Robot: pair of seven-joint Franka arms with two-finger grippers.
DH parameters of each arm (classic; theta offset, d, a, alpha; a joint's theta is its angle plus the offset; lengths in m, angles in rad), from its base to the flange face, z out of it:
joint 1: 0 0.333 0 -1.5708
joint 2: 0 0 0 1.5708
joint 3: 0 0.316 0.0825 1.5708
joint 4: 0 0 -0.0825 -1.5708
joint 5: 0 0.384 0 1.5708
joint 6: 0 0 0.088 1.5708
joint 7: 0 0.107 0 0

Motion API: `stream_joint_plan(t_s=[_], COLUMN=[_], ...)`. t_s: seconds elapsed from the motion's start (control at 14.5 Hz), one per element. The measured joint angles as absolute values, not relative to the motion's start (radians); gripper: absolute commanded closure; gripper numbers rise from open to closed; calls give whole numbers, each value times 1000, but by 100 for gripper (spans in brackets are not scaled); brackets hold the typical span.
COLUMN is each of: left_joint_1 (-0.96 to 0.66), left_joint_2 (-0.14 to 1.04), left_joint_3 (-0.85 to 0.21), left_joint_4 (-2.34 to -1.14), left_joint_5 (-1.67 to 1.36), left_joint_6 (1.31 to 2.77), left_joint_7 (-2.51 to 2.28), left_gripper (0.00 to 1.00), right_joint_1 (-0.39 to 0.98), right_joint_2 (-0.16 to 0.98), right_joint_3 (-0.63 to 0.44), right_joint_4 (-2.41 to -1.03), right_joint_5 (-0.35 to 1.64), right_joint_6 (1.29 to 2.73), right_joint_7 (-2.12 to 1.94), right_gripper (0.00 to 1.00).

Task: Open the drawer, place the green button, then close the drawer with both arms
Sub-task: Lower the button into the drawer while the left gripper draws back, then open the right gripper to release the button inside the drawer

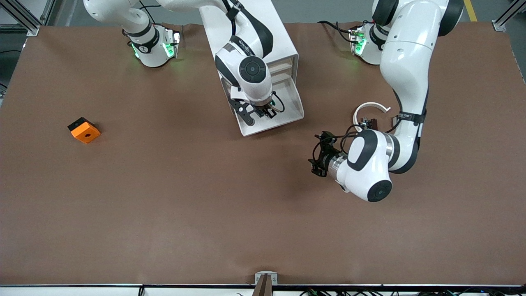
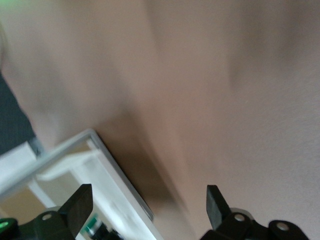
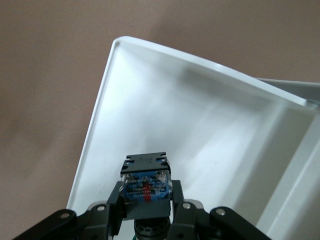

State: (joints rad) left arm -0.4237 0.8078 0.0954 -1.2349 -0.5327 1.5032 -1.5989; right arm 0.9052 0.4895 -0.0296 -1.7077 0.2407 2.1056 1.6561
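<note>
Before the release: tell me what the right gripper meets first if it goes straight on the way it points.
Probably the open drawer: the right gripper, shut on the button, points into it.

The front camera hangs high across the brown paper-covered table point(image 1: 164, 213), facing the two robot bases and taking in the whole tabletop at a distance. The right wrist camera rides just above the right black two-finger gripper point(image 3: 146, 207) and looks steeply down, very close, into the pulled-out white plastic drawer point(image 3: 210, 135) of the white cabinet point(image 1: 283, 45); the front view shows that same drawer point(image 1: 287, 115) from above. The left wrist camera sits above the left black gripper point(image 2: 150, 205), close over the table point(image 2: 240, 100), looking along it slantwise; a corner of the white drawer point(image 2: 100, 165) enters this view too.
</note>
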Motion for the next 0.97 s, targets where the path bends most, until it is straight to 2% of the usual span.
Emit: stream_joint_plan(t_s=[0.41, 0.62, 0.69, 0.76, 0.83, 0.97], left_joint_1=[-413, -411, -413, -416, -420, -431], left_joint_2=[791, 768, 757, 745, 735, 725], left_joint_3=[102, 106, 106, 106, 105, 104], left_joint_4=[-1234, -1231, -1231, -1231, -1231, -1232], left_joint_5=[-317, -244, -237, -235, -234, -231], left_joint_6=[1503, 1504, 1508, 1520, 1533, 1573], left_joint_7=[-1389, -1189, -1125, -1073, -1038, -980], left_gripper=[0, 0, 0, 0, 0, 0], right_joint_1=[907, 913, 916, 919, 920, 920], right_joint_2=[507, 510, 511, 511, 511, 511], right_joint_3=[-30, -30, -30, -30, -30, -30], right_joint_4=[-1708, -1708, -1708, -1708, -1708, -1707], right_joint_5=[241, 241, 241, 241, 241, 241], right_joint_6=[2117, 2118, 2118, 2118, 2118, 2118], right_joint_7=[1656, 1656, 1656, 1656, 1656, 1656], right_gripper=[70, 54, 45, 25, 0, 0])
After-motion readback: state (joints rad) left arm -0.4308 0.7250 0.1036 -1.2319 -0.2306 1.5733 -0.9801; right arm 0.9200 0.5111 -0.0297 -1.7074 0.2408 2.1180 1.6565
